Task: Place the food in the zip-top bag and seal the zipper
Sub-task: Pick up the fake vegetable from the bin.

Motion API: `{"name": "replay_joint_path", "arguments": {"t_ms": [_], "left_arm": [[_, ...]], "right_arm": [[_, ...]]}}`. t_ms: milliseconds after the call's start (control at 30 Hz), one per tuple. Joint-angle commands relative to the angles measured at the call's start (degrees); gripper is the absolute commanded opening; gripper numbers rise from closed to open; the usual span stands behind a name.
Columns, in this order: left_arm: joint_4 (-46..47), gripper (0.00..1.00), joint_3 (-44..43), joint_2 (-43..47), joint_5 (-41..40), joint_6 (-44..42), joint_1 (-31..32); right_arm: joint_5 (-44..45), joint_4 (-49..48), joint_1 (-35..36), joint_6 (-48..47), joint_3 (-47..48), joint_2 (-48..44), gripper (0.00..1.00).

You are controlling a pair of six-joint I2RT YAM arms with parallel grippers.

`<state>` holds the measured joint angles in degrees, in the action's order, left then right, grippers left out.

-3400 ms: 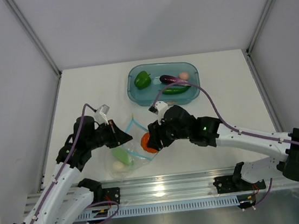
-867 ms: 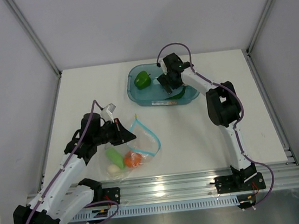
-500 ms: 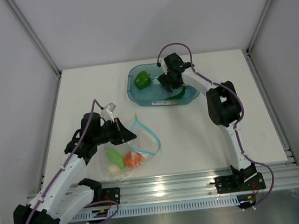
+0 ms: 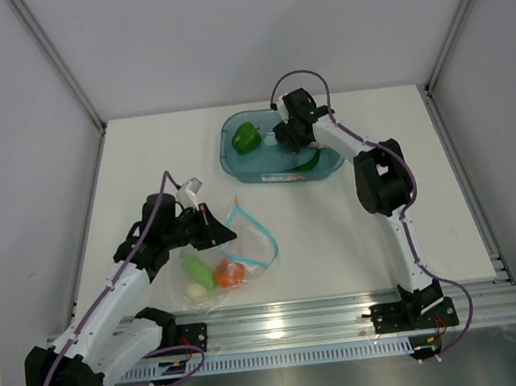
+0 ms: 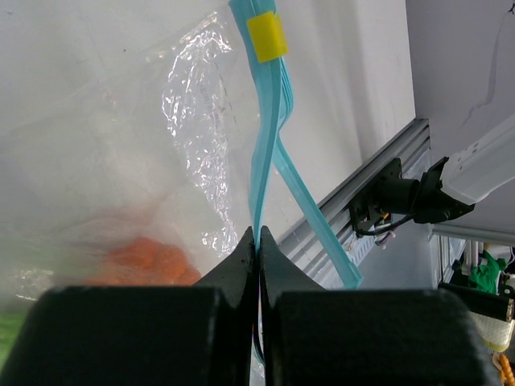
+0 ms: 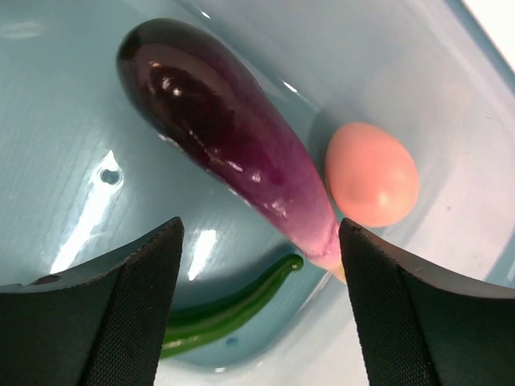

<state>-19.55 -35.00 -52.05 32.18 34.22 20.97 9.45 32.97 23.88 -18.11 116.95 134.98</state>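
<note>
Right hand (image 6: pixel 259 233) gapes over the glossy eggplant (image 6: pixel 217 137): looks slick, rigid; grab its fat middle. Left hand (image 5: pixel 257 235) pinches the zipper (image 5: pixel 263 145).

purple eggplant (image 6: pixel 233 153), beige egg (image 6: pixel 372 174), teal zipper (image 5: pixel 265 153)

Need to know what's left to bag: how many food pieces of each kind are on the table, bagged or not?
pepper: 1
eggplant: 1
dark green long one: 1
light green long one: 1
orange one: 1
egg: 2, the other in the bag
Total: 7
</note>
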Motion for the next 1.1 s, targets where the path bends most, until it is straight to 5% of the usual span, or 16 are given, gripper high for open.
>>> {"name": "replay_joint_path", "arguments": {"t_ms": [0,733,900,1067], "left_arm": [[1.97,0.01,0.29,-0.42,1.3,-1.26,-0.32],[4.08,0.01,0.99,-1.65,2.62,-0.2,-0.32],[4.0,0.01,1.17,-1.56,2.62,-0.2,-0.32],[4.08,0.01,1.25,-1.3,2.88,0.15,-0.32]], "right_arm": [[-0.05,-3.17,-0.67,-0.61,1.71,1.51,0.79],[-2.42,-6.25,-0.76,-0.53,0.57,5.3,0.58],[-2.68,-7.04,-0.68,0.27,-0.14,4.77,0.45],[-2.69,-8.1,-0.06,0.35,-1.54,2.4,0.22]]}}
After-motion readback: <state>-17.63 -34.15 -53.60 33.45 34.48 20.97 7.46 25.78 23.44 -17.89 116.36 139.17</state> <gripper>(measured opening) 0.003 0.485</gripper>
